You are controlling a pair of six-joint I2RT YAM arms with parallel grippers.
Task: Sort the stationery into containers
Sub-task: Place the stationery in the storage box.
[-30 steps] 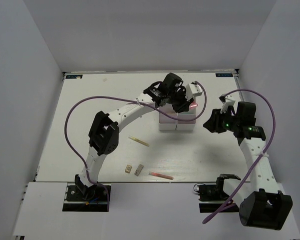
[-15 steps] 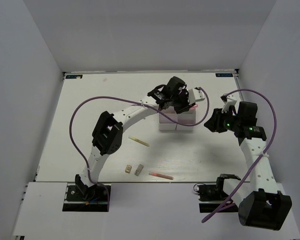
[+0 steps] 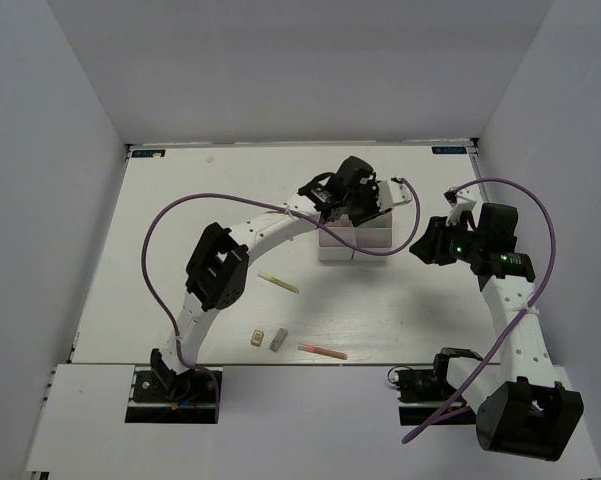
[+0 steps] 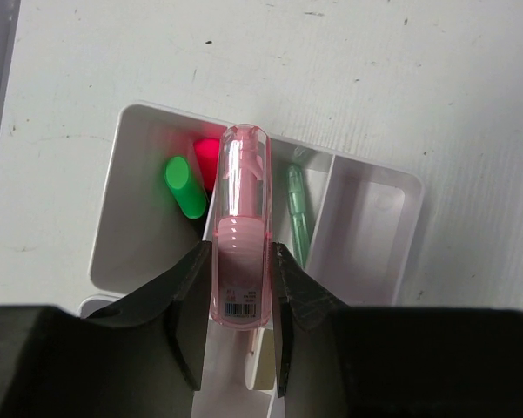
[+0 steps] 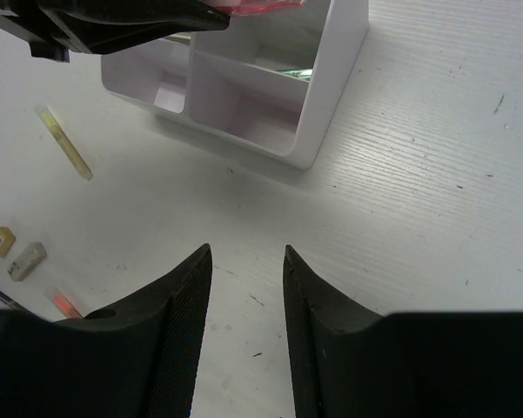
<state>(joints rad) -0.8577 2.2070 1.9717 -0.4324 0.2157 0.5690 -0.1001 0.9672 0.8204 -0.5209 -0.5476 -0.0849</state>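
As you hang over the box, your left gripper [image 4: 239, 261] is clamped on the pink marker [image 4: 241, 200], fingers pinching its lower barrel so the capped end points ahead of the tool, free to tip down. Right beneath that tip sits the white container [image 4: 365, 226]. The compartment just left of the marker holds the green-capped highlighter [image 4: 184, 187] and the red-capped highlighter [image 4: 207, 157], standing on end. Just right of the marker, a pastel green marker [image 4: 297, 213] leans in the next cell, and the cell beyond it looks bare.

From the wrist view your marker lies roughly over the wall between those two cells, so I can't tell which one it would drop into. My guess is that it belongs with the green marker, like with like, so nudge right before you let go.

Your right gripper [image 5: 246, 257] stands apart and empty, high over bare table, with the container ahead and to its left. It looks parked clear of the left arm. The yellow pen [image 5: 65, 142] and two erasers [image 5: 0, 239] [image 5: 26, 260] lie further off to its left, and the pink pen [image 3: 322, 351] is not yet sorted either.
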